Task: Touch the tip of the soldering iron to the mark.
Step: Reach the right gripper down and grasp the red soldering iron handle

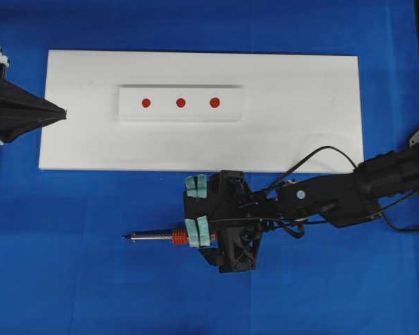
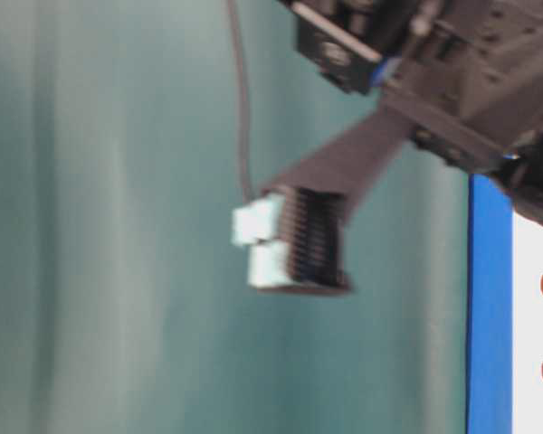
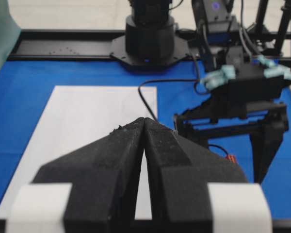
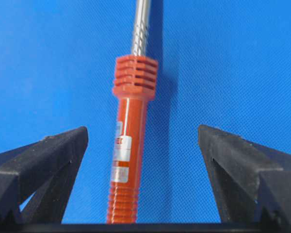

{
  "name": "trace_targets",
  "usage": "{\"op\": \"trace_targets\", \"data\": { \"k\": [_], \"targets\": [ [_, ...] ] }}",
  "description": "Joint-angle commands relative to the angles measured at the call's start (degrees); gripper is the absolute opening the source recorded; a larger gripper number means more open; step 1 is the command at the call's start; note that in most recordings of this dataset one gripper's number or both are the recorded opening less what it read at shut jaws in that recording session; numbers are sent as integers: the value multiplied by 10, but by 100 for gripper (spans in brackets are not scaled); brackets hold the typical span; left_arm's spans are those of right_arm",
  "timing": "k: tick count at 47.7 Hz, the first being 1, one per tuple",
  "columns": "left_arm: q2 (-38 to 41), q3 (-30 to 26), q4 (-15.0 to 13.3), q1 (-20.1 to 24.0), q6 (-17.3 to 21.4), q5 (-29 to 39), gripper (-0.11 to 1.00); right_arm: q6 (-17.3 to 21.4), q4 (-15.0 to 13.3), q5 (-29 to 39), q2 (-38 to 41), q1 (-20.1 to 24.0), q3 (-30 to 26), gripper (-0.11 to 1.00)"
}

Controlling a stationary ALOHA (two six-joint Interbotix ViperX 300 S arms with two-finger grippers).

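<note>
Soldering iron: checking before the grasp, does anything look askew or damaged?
Nothing stands out. The soldering iron lies flat on the blue mat, intact, centred between the open right gripper fingers.

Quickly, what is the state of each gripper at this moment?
Left gripper: closed, holding nothing.
Right gripper: open, one finger on each side of the soldering iron, not gripping it yet.
</note>
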Motion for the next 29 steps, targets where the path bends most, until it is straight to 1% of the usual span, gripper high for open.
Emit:
{"op": "trace_targets", "data": {
  "k": [1, 15, 21, 23, 25, 29],
  "targets": [
    [4, -4, 1, 1, 0, -6, 2, 1, 2, -4, -2, 8, -17, 91],
    [4, -4, 0, 2, -1, -6, 2, 2, 2, -6, 21, 12, -27, 90],
    [4, -4, 1, 1, -3, -6, 2, 2, 1, -7, 29, 12, -33, 85],
    [4, -4, 0, 1, -3, -6, 2, 2, 0, -8, 29, 11, -34, 80],
    [4, -4, 1, 1, -3, -6, 2, 2, 0, -11, 29, 11, -35, 71],
    [4, -4, 1, 1, -3, -6, 2, 2, 0, -24, 29, 10, -35, 45]
  ]
}}
